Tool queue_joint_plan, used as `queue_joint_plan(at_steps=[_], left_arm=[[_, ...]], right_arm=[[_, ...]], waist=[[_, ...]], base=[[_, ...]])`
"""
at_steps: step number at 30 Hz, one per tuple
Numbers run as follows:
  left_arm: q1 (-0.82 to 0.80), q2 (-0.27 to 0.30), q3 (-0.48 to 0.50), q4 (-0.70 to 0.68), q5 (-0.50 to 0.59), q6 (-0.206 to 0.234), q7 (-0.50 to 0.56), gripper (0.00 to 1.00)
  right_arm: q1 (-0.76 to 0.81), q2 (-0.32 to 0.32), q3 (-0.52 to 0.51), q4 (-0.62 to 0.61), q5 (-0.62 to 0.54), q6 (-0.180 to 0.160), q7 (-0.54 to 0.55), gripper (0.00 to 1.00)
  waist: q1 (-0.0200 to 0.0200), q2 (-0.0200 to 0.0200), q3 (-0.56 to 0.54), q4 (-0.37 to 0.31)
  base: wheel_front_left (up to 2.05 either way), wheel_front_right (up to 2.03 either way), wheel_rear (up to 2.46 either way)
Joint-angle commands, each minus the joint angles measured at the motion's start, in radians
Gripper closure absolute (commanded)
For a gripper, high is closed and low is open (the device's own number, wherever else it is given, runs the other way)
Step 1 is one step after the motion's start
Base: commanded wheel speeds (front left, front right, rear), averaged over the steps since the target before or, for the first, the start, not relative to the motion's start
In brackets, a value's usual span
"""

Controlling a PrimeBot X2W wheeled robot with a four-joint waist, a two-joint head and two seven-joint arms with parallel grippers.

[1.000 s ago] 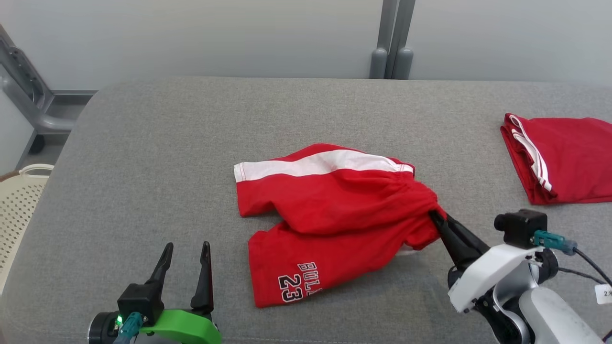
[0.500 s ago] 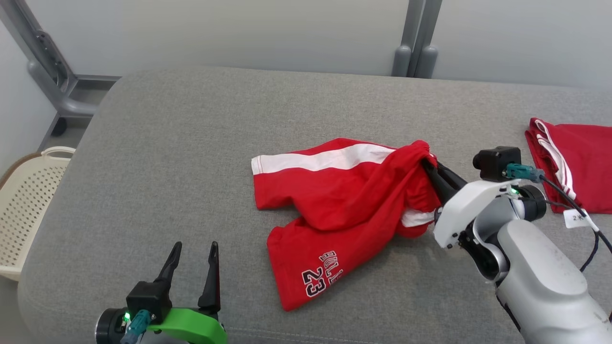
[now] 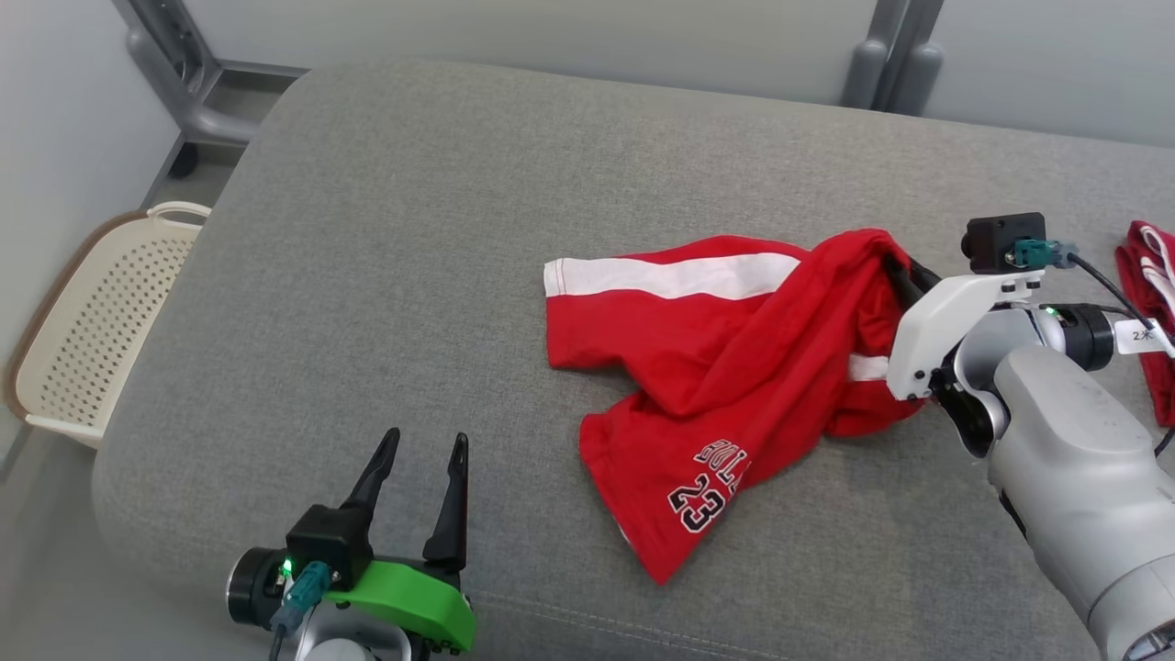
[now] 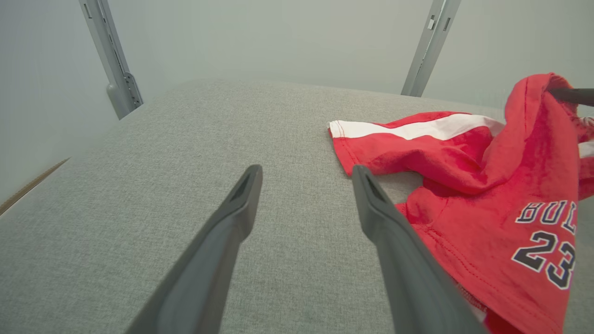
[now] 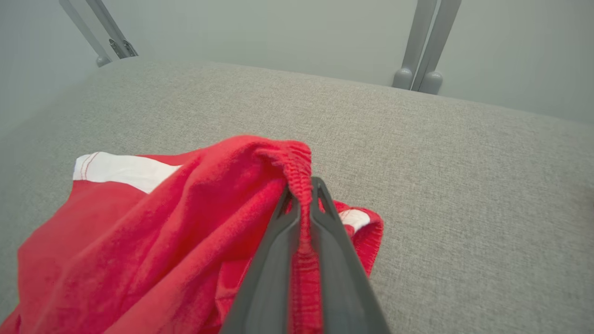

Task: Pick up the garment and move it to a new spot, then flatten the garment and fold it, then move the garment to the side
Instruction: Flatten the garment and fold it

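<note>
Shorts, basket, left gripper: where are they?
shorts point(image 3: 725, 386), head view, red cloth above the number
basket point(image 3: 101, 312), head view, its holed wall
left gripper point(image 3: 427, 435), head view, between its fingertips

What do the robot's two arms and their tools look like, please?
The left tool has two long, tapering dark fingers on a black block, with a bright green bracket, green light and teal plug. The right tool has matching fingers on a white bracket, with a black camera box, teal plug, black cable, white tag and grey forearm.
</note>
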Motion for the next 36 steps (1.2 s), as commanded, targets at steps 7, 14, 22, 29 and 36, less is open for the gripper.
queue_joint_plan(at_steps=[7,14,22,29,36], left_arm=[[-0.034,0.001,-0.048,0.002,-0.023,0.020,0.000,0.00],[-0.017,0.001,-0.039,0.003,-0.023,0.031,0.000,0.00],[0.007,0.001,-0.013,-0.012,-0.007,0.027,0.000,0.00],[0.027,0.001,-0.004,-0.019,-0.002,0.029,0.000,0.00],[0.045,0.001,0.002,-0.023,-0.001,0.027,0.000,0.00]], right_arm=[[-0.064,-0.009,0.040,0.151,-0.016,0.000,-0.062,0.16],[-0.070,0.009,0.075,0.187,-0.027,0.000,-0.159,0.00],[-0.015,0.008,0.074,0.037,-0.019,0.000,-0.196,0.00],[0.161,-0.016,-0.003,-0.246,-0.042,0.000,-0.196,0.00],[0.374,-0.007,-0.139,-0.474,-0.100,0.000,-0.196,0.00]], waist=[[0.0000,0.0000,0.034,0.056],[0.0000,0.0000,0.009,0.020],[0.0000,0.0000,-0.018,-0.065],[0.0000,0.0000,-0.032,-0.112],[0.0000,0.0000,-0.047,-0.136]], base=[[0.00,0.00,0.00],[0.00,0.00,0.00],[0.00,0.00,0.00],[0.00,0.00,0.00],[0.00,0.00,0.00]])
